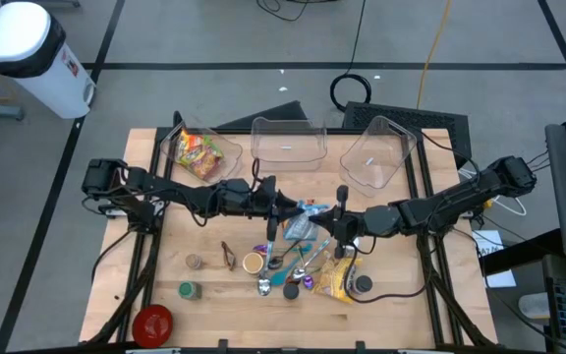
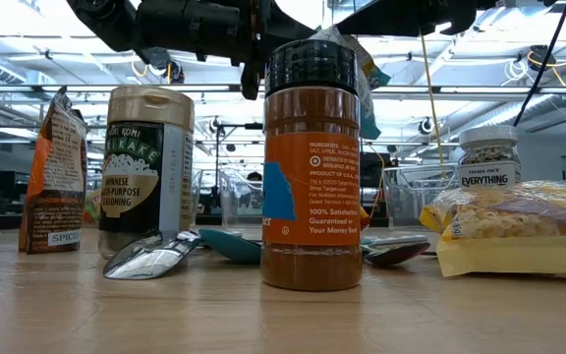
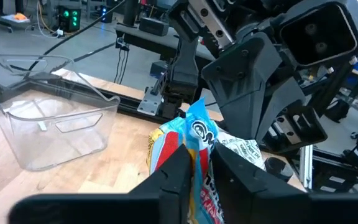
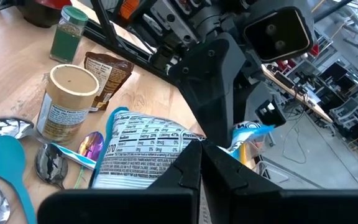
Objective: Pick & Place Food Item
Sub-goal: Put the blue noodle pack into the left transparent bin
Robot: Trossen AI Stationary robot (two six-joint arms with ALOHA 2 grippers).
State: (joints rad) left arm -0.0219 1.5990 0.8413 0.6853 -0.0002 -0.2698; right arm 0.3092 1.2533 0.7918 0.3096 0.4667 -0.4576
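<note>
A blue-and-white snack packet [image 1: 308,222] hangs above the middle of the table, held between my two arms. My left gripper [image 3: 200,169] reaches in from the table's left and is shut on the packet's blue end. My right gripper [image 4: 201,167] comes from the table's right and is shut on the packet's other end, where its white back bears a nutrition label [image 4: 143,148]. In the low view a corner of the packet [image 2: 367,71] shows high up behind a spice bottle [image 2: 312,167]. My left gripper pinches the packet's blue end [image 3: 197,132] between its two fingers, which lie level and come from the table's left. The packet stands up between them, clear of the table. My right gripper pinches the packet's white, labelled end [image 4: 178,149] between its two fingers, coming nearly level from the table's right. The packet spreads out beyond the fingertips, lifted clear of the things below.
Three clear bins stand along the far edge: the left one [image 1: 177,147] holds a snack bag, the middle one [image 1: 288,143] shows bare, the right one [image 1: 376,155] is turned at an angle. Below the arms lie spoons, spice jars, a yellow bag [image 1: 337,281] and a red bowl [image 1: 152,321].
</note>
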